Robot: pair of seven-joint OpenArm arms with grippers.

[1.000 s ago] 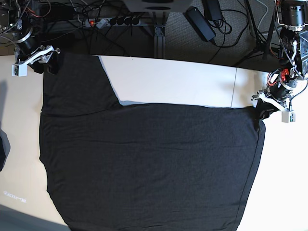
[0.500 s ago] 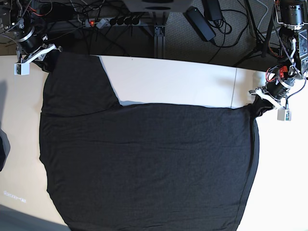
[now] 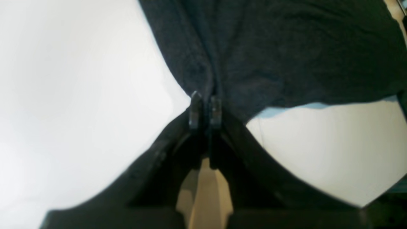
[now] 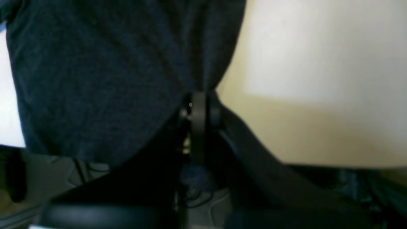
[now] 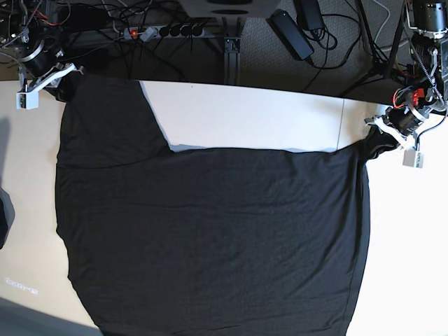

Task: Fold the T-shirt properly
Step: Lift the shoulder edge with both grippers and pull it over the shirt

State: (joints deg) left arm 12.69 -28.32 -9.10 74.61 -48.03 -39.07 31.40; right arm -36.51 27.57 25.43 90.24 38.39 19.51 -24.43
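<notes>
The black T-shirt [image 5: 210, 238] lies spread over the pale table [image 5: 245, 115], and its lower part runs off the near edge of the base view. My left gripper [image 5: 381, 140] is at the shirt's far right corner, shut on a pinch of the dark knit; in the left wrist view the left gripper [image 3: 205, 101] has the T-shirt [image 3: 286, 51] fanning away from its closed tips. My right gripper [image 5: 64, 75] is at the far left corner by the table's back edge, shut on the T-shirt [image 4: 95, 79]; its tips [image 4: 198, 98] are pressed together.
Behind the table's far edge lie a power strip [image 5: 161, 31], a black power brick [image 5: 290, 31], tangled cables and a metal frame post [image 5: 231, 52]. A dark object [image 5: 3, 217] pokes in at the left edge. Bare tabletop shows on both sides of the shirt.
Both grippers have shut on the shirt's far corners. The left one moved back and to the left, the right one back and outward, and the far edge is drawn tauter.
</notes>
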